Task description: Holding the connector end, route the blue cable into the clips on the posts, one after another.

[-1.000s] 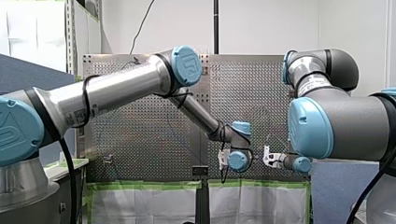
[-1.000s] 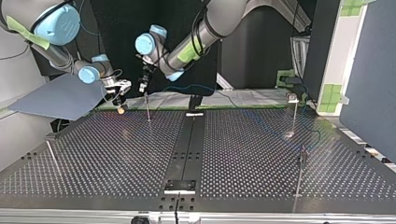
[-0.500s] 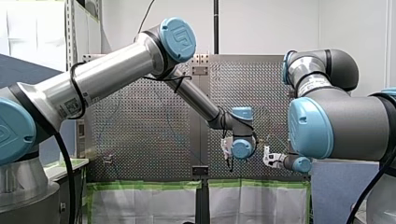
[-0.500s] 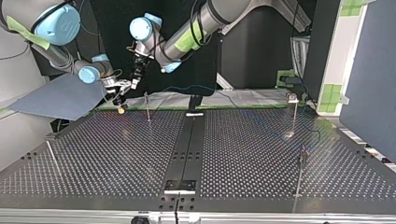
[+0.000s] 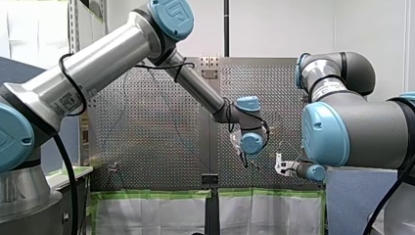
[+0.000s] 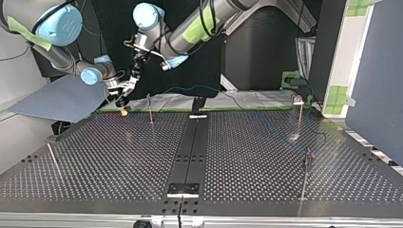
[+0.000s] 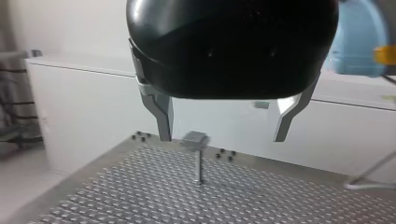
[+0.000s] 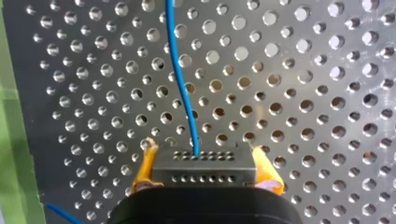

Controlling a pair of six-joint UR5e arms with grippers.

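The connector (image 8: 204,171) is clamped by the right hand (image 8: 204,161) beside the post (image 6: 150,108), with the blue cable (image 8: 180,79) trailing from it. The left hand (image 7: 223,135) is held spread, seemingly empty, higher up near that post.

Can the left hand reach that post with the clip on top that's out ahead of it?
Probably yes. In the left wrist view the left hand is open and empty, and the post stands upright on the table ahead of it, with nothing between them.
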